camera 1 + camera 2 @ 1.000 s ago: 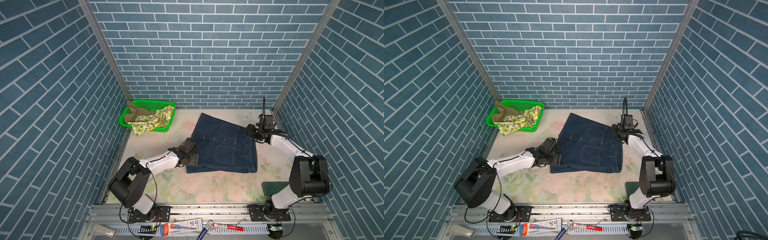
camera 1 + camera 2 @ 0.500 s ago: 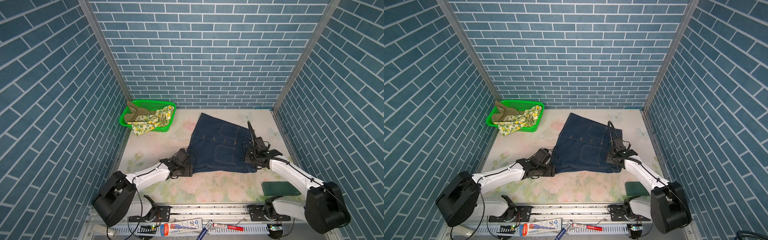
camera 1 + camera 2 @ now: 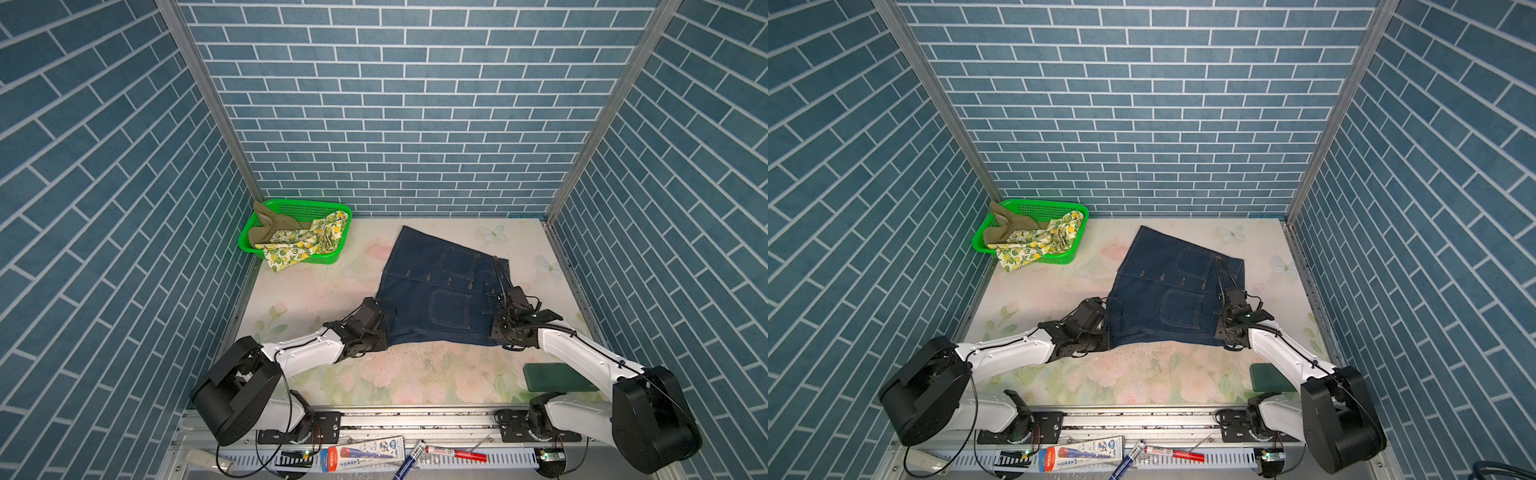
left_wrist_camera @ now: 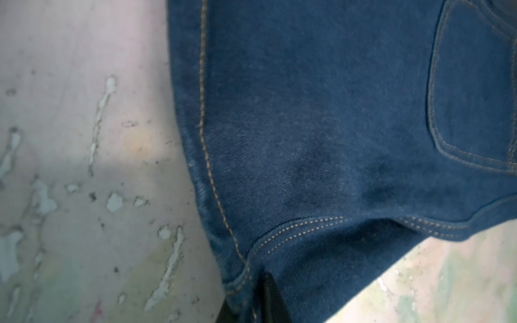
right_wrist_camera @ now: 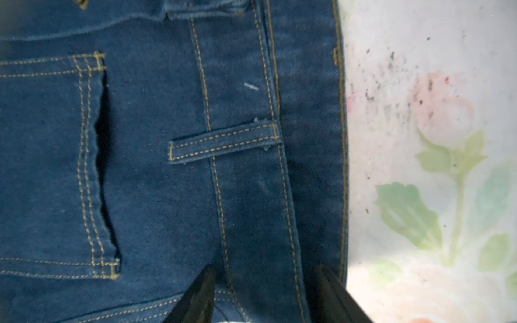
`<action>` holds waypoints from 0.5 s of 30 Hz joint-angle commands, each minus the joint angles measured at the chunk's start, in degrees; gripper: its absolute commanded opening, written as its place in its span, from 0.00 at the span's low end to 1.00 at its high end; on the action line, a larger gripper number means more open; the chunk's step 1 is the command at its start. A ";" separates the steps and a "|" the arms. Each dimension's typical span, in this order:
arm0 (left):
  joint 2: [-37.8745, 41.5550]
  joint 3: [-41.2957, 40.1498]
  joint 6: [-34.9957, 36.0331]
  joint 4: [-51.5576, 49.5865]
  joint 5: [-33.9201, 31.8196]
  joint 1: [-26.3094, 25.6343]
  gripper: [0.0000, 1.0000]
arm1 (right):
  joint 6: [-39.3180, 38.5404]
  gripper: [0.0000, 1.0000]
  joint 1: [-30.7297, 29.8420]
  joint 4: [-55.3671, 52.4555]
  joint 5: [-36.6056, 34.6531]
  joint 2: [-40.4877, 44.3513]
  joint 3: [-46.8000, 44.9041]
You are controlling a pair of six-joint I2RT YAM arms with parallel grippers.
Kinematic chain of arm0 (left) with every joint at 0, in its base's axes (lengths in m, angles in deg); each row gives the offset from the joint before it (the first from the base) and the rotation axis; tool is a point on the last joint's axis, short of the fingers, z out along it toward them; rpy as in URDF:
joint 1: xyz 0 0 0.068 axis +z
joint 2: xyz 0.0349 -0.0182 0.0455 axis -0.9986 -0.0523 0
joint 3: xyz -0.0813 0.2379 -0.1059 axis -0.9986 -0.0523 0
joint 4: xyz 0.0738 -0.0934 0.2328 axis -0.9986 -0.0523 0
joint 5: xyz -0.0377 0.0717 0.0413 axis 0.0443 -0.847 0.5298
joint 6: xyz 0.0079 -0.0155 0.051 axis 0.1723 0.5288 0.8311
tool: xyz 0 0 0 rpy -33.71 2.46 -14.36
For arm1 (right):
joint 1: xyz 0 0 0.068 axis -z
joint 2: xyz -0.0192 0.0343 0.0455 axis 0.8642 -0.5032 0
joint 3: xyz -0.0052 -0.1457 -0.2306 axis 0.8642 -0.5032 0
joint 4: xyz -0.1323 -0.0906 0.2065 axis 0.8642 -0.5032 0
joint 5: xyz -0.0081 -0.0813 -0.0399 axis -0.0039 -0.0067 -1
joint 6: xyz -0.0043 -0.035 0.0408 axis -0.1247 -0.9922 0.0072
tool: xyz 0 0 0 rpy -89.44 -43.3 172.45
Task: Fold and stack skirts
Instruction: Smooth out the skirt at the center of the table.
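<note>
both arms have swung back to the denim skirt (image 3: 436,291), which lies flat between them, and the left gripper (image 3: 381,332) has snapped shut, pinching the hem corner. right gripper (image 5: 265,282) stands half spread astride the waistband corner, nothing pinched yet; it should close fully before both lift together and carry that edge evenly over the cloth ahead of them.

Green mesh basket (image 3: 326,258) back corner; dark green pad (image 3: 552,376) front.
</note>
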 commanded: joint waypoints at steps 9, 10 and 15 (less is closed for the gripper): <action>3.85 3.08 5.62 -9.08 -5.35 5.27 0.00 | 3.46 0.00 -0.15 -0.65 0.36 3.68 -1.21; 4.44 3.04 5.98 -9.59 -5.74 6.06 0.00 | 3.56 0.00 -0.04 -1.60 -0.40 4.55 -0.95; 6.99 2.54 7.53 -11.06 -6.53 9.40 0.00 | 3.41 0.00 0.43 -5.17 -1.65 8.10 -0.95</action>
